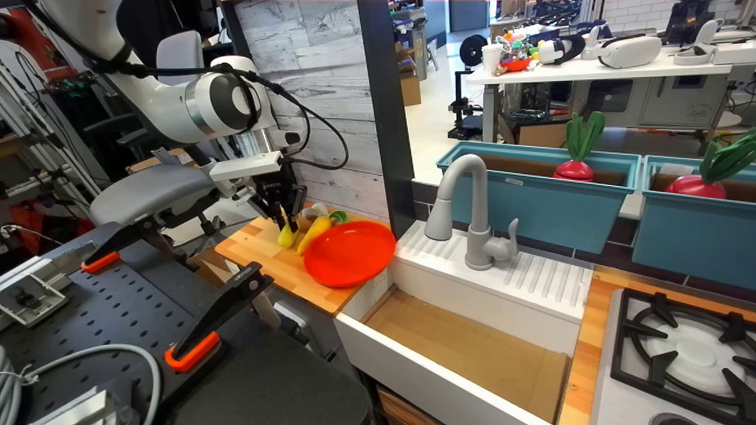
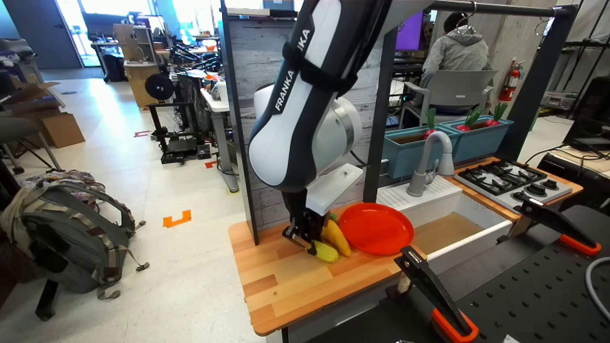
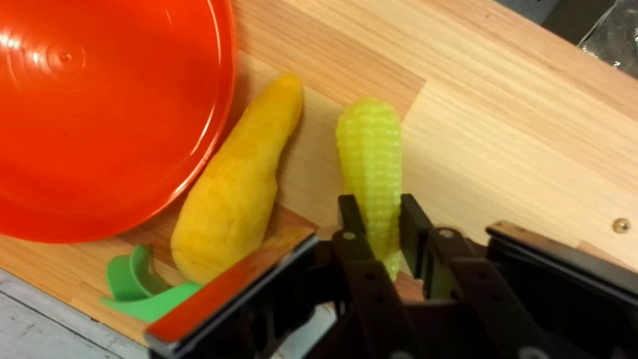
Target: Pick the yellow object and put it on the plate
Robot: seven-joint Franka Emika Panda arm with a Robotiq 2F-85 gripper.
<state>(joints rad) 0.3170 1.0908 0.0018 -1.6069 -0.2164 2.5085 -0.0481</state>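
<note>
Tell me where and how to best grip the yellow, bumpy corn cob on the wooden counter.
Likely from above, pinching the yellow, bumpy corn cob by its long sides at the slimmer half. It lies on its side, narrowing toward the black two-fingered gripper, and the wooden counter shows between it and the orange-yellow, tapering vegetable, leaving finger room.

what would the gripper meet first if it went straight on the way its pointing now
Most likely the wooden countertop below; the gripper has the yellow corn between its jaws, and any gap beneath is unclear.
</note>
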